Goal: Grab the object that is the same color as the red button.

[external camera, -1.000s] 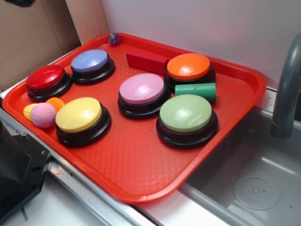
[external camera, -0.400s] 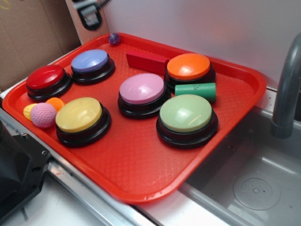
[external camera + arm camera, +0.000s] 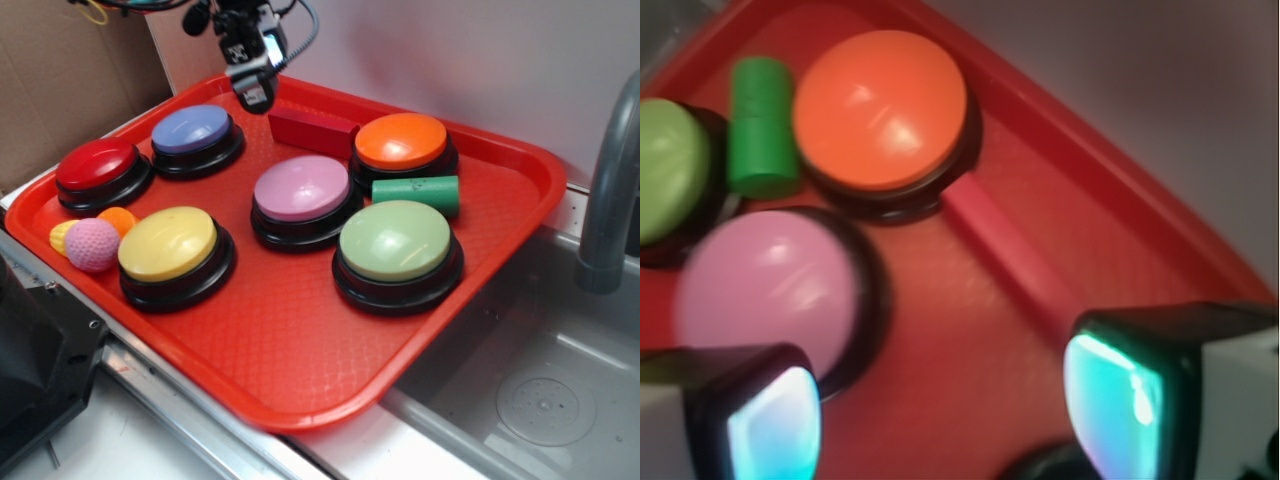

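the claw (image 3: 255, 92) is black, with a pale patch on its body, and dark cables and one yellow wire loop above it. in the wrist view its fingers (image 3: 1135, 400) are black-edged blocks with glossy teal-white pads.

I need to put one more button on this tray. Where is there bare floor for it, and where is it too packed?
The widest bare patch on the tray is the near corner, in front of the yellow button and green button. A narrower strip runs along the right rim beyond the green cylinder. The back is crowded around the dark-red block, where the gripper hovers.
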Available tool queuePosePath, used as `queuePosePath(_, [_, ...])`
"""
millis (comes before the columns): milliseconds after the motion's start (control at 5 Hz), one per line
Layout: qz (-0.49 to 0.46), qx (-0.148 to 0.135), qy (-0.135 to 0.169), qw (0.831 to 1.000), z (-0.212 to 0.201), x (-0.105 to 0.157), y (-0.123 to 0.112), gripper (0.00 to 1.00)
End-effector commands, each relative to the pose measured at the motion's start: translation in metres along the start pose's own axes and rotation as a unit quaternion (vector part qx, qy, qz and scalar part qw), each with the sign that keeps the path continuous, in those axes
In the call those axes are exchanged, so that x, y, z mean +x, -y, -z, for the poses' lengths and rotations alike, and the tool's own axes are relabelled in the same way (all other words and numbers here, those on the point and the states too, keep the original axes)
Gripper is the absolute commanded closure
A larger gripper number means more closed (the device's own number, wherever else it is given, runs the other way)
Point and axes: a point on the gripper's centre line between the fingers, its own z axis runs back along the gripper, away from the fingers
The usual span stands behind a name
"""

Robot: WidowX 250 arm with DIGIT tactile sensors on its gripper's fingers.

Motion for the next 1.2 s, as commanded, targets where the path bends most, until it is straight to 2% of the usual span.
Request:
queuePosePath(0, [0.080,0.007,0.049,0.996,0.020,0.014,-0.027,0.00])
queuePosePath(200, [0.099,0.002,0.052,0.994,0.035,0.011,-0.036,0.00])
queuePosePath(400, [0.105,0.012,0.040,0.994,0.043,0.008,-0.037,0.00])
queuePosePath(600, [0.124,0.019,0.033,0.992,0.048,0.007,-0.031,0.43])
queuePosePath(800, [0.135,0.027,0.032,0.990,0.048,0.007,-0.027,1.00])
queuePosePath(1000, [0.134,0.023,0.024,0.990,0.050,0.008,-0.025,1.00])
